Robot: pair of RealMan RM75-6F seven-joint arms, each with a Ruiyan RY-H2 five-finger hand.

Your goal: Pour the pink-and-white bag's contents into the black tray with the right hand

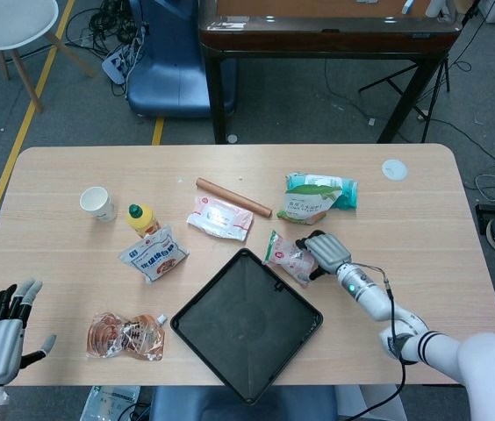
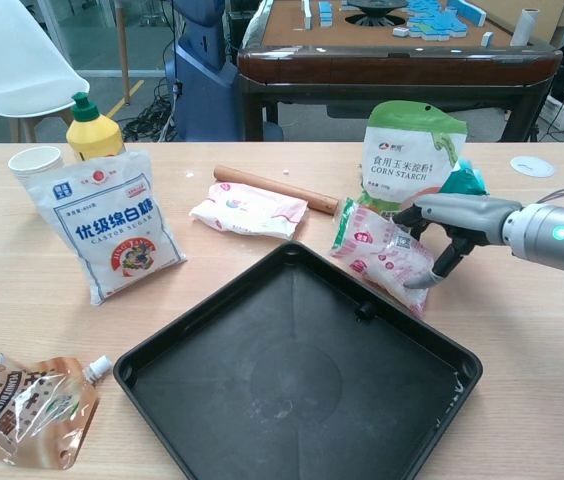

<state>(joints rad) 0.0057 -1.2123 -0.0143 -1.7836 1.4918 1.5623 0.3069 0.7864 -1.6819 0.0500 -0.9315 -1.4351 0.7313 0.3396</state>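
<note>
- right hand [image 2: 440, 232] is at the pink-and-white bag [image 2: 379, 256], fingers [image 2: 424, 279] curled round its right end, thumb on the near side; looks like contact, but can't tell if the grip is firm or just closing
- bag lies on the table [image 1: 423, 219], touching the black tray [image 1: 246, 323] along its upper right edge; not lifted as far as I can see
- bag's long axis runs diagonally, from upper left near the tray's back corner down to the right, toward the hand
- key relation: bag sits directly left of the right hand, tray just beyond the bag on the same side; so lift and tip leftward over the rim, I'd judge
- left hand [image 1: 0, 333] far off at the table's near left corner, fingers spread, holding nothing; right hand is far nearer
- corn starch bag [image 2: 410, 152] stands just behind the hand; could get nudged on the lift
</note>
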